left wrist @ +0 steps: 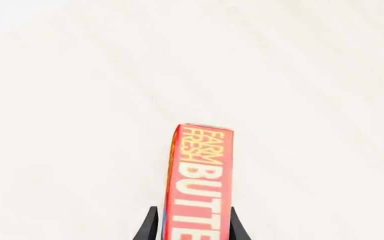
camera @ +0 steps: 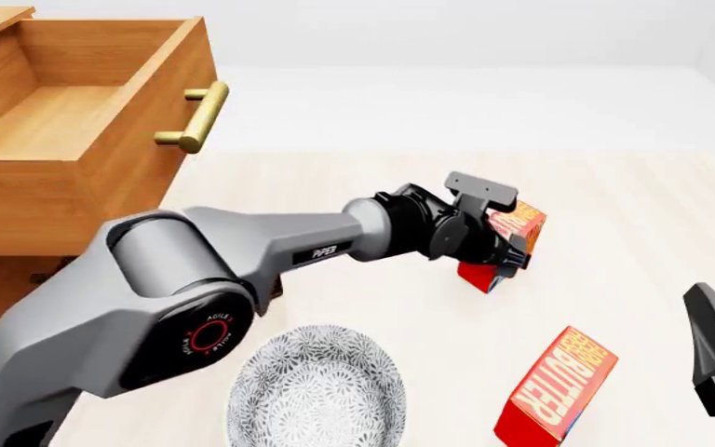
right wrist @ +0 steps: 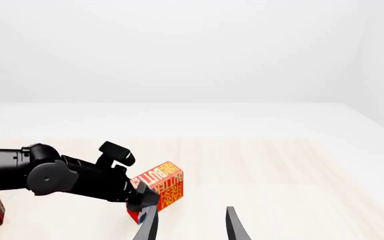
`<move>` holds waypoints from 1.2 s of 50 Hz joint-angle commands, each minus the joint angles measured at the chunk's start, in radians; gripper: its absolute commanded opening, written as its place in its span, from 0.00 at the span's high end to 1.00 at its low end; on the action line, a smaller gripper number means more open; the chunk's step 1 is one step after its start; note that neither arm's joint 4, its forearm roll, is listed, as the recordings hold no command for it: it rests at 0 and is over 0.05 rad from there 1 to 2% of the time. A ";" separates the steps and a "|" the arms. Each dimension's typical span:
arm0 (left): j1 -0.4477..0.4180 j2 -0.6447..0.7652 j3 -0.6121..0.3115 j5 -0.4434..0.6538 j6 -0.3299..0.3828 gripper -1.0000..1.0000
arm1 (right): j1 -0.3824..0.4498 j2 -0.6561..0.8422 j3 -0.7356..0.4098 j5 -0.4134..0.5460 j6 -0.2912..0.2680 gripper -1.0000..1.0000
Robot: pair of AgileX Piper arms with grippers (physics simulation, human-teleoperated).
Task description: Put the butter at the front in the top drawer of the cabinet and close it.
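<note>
The left wrist view shows the butter point(left wrist: 197, 185) as a narrow red carton rising from the bottom edge just right of centre, its yellow "FARM FRESH BUTTE" lettering running along its length. The left gripper point(left wrist: 193, 227) has a dark fingertip point(left wrist: 149, 226) pressed against each side of the carton at the lower edge. Behind it, pale wood-grain table point(left wrist: 299, 100) fills the frame, fading to white in the upper left corner.

Between the fingers of my left pincer point(left wrist: 193, 231) the butter carton point(left wrist: 201, 185) reads "FARM FRESH" in yellow and, below it, "BUTTE", cut off at the frame edge. On my left arm point(camera: 320, 244) I read "PiPER" on the forearm and "AGILEX" on the red-ringed joint. The second butter carton point(camera: 559, 384), lying nearer than that pincer, shows "BUTTER".
</note>
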 commanded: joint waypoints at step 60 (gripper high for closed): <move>-0.048 -0.463 0.345 -0.003 0.034 1.00 | 0.000 0.000 0.001 0.000 -0.001 0.00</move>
